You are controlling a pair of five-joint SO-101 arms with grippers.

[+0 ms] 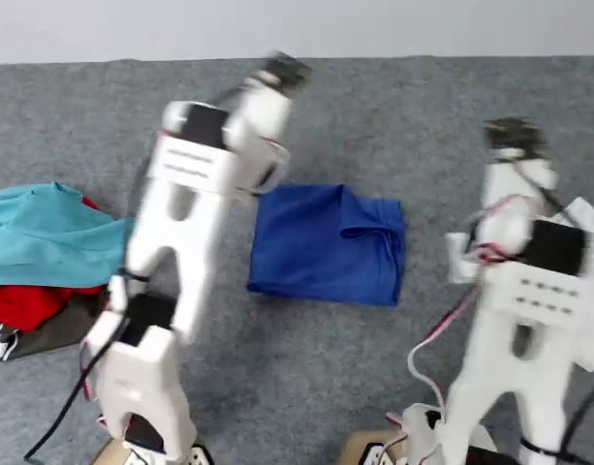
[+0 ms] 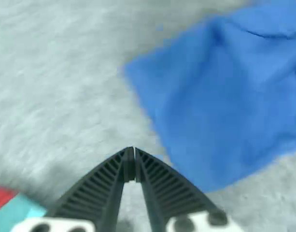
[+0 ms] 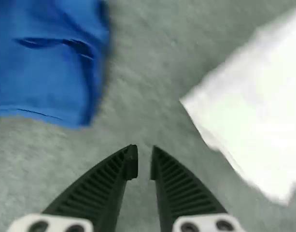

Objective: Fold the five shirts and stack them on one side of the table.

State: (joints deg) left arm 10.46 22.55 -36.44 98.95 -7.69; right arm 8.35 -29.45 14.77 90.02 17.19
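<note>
Plainly, blue shirt (image 1: pixel 326 244) lies apart from jaws.

You have a plain blue shirt (image 1: pixel 326 244) mid-frame in the high view. At the left edge there is a teal shirt (image 1: pixel 45 232), a red shirt (image 1: pixel 25 302) (and a dark shirt (image 1: pixel 59 331), olive-brown). The table (image 1: pixel 422 126) is mottled grey; the arms (image 1: pixel 180 242) are white.
</note>
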